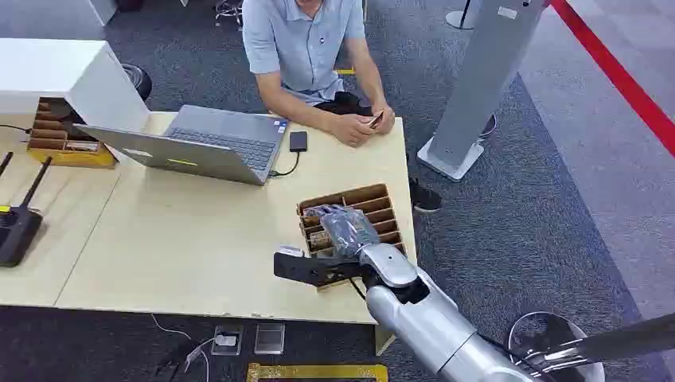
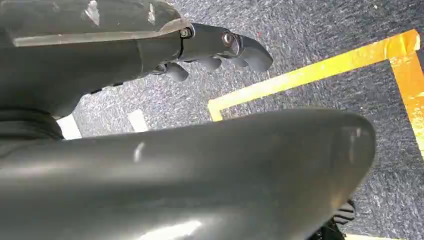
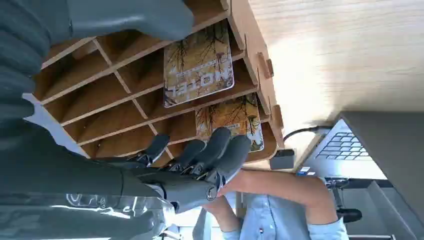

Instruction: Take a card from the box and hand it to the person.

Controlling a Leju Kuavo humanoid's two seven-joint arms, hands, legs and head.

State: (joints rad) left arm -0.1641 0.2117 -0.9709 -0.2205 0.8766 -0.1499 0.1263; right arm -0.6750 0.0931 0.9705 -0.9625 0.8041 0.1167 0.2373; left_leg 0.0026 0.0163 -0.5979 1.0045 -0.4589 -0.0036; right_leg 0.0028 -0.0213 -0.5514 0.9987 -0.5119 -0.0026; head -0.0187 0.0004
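Note:
A wooden box (image 1: 374, 199) with slotted compartments stands on the table's near right corner. My right hand (image 1: 346, 227) hovers over its left half, fingers spread and holding nothing. In the right wrist view the box (image 3: 100, 95) holds two brown "HOTEL" cards, one (image 3: 199, 65) in a middle slot and one (image 3: 235, 117) in the slot beyond it. My fingers (image 3: 220, 145) reach just past the edge of that farther card, with the thumb apart on the other side. The person (image 1: 302, 40) sits across the table, hands together (image 1: 362, 123) on a small brownish thing. My left hand (image 2: 220, 50) hangs over the carpet, holding nothing.
An open laptop (image 1: 215, 143) with a small black adapter beside it lies to the left of the box and the person. A second wooden box (image 1: 60, 139) and a black router (image 1: 17, 227) sit at the left. A grey stand (image 1: 477, 79) rises right of the table.

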